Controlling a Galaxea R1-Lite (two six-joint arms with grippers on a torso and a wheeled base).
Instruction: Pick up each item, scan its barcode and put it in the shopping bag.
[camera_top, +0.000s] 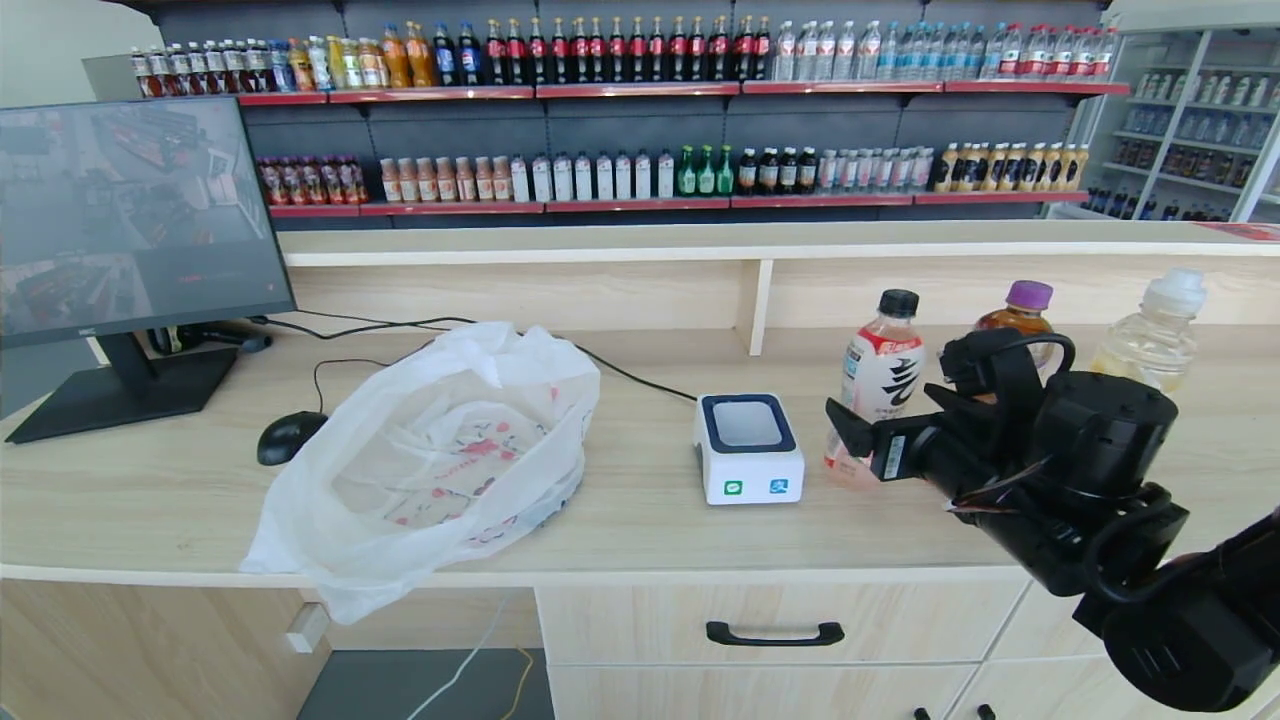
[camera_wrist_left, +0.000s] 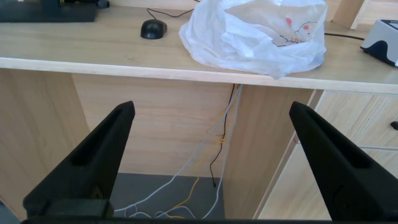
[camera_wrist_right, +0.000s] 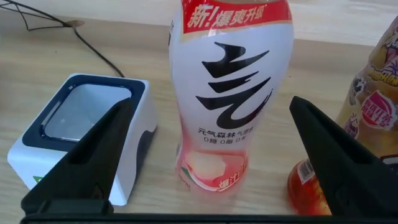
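Note:
A white and pink drink bottle (camera_top: 885, 365) (camera_wrist_right: 230, 93) with a black cap stands upright on the counter, just right of the white barcode scanner (camera_top: 748, 447) (camera_wrist_right: 87, 134). My right gripper (camera_top: 893, 395) (camera_wrist_right: 211, 106) is open at the bottle's level, its fingers spread either side of it without touching. Behind stand a brown bottle with a purple cap (camera_top: 1020, 310) (camera_wrist_right: 373, 81) and a clear bottle of yellowish liquid (camera_top: 1155, 340). The white plastic shopping bag (camera_top: 440, 450) (camera_wrist_left: 261, 31) lies open left of the scanner. My left gripper (camera_wrist_left: 211, 112) hangs open and empty below the counter's front edge.
A monitor (camera_top: 130, 210) and a black mouse (camera_top: 290, 435) (camera_wrist_left: 153, 28) sit at the counter's left, with cables running behind the bag. A raised ledge backs the counter. Drawers with a black handle (camera_top: 775, 633) lie below. Wires hang under the counter (camera_wrist_left: 217, 143).

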